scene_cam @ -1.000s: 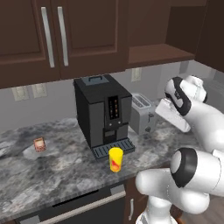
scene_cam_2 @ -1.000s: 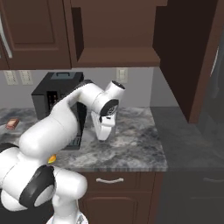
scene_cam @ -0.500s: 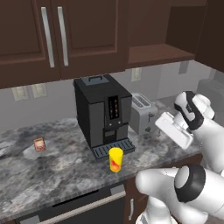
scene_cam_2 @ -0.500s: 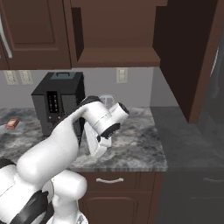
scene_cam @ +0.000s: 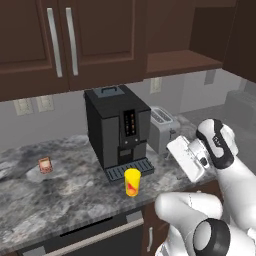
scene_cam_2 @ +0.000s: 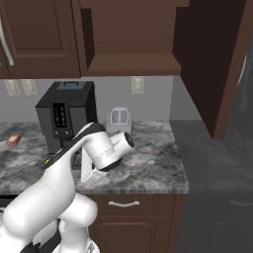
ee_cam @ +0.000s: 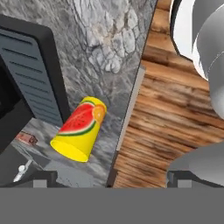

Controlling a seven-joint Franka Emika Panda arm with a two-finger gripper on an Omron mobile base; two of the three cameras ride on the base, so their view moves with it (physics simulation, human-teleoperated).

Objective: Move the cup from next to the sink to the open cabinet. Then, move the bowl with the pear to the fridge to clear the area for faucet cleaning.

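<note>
cup [scene_cam: 132, 182] upright on counter [scene_cam: 65, 200] edge, just in front of coffee machine [scene_cam: 117, 132] drip tray. pincer [ee_cam: 107, 177] open, empty, holds well right of it and higher; reach goes left and down

Arm: we record its wrist lowered from toaster height toward the bench [scene_cam: 75, 195] edge. Claw [scene_cam: 186, 159]: now swung left, facing the cup [scene_cam: 132, 182].

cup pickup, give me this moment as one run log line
phase: approach | cup: upright on counter, at coffee machine drip tray, ungrasped | gripper: apart from cup, holding nothing | open cabinet: shelf bare
</note>
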